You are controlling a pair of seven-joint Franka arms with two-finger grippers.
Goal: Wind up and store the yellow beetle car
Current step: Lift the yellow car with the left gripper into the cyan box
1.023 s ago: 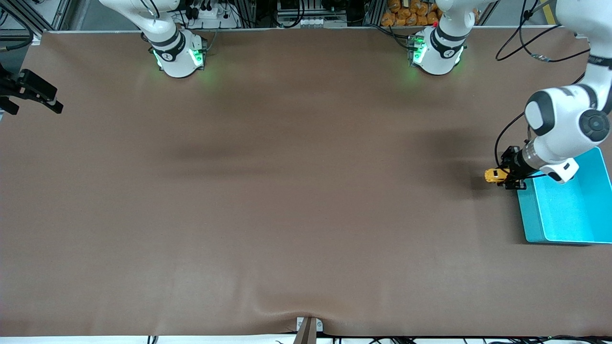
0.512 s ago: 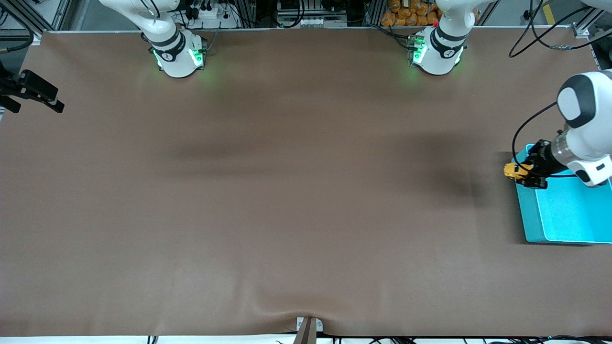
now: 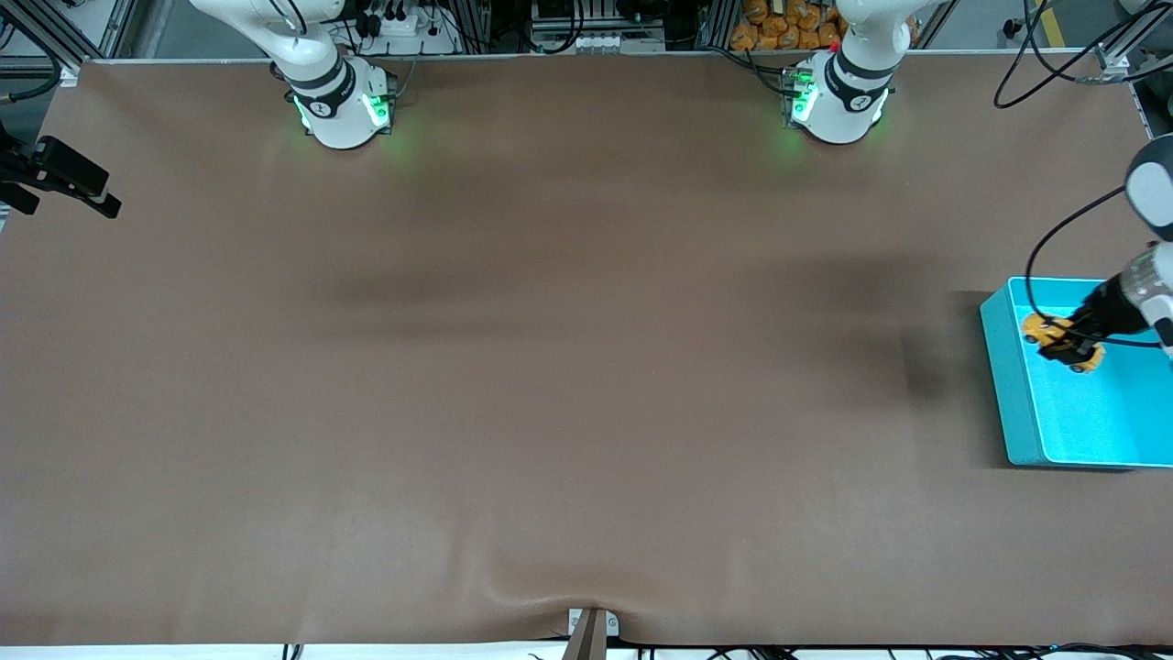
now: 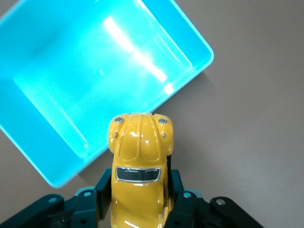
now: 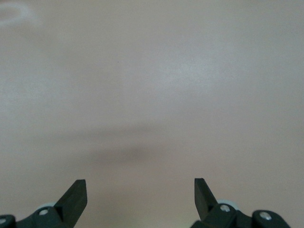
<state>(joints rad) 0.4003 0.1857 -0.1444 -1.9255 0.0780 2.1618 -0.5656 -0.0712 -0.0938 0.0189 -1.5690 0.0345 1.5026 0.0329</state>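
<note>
Since a second ago the left gripper (image 3: 1066, 343) has carried the yellow beetle car (image 3: 1054, 335) from over the bare mat beside the teal bin (image 3: 1013, 385) across the bin's wall, so the car now hangs over the bin's inside, near the corner that lies toward the robots' bases and the table's middle. Across the front view from its left edge: the right gripper (image 3: 69, 179) waits up in the air over the right arm's end of the table, unmoved, and in the right wrist view its fingers (image 5: 76, 195) stand wide apart over plain brown table (image 3: 568, 367) with nothing between them. Both arm bases sit along the top edge with green lights on. At the left arm's end stands the bin, open side up. In the left wrist view the left gripper's fingers (image 4: 102, 187) are closed against the car's two flanks, its rounded hood and dark windscreen pointing away from the wrist, the bin's bright floor below it. No part of the car touches the bin.
</note>
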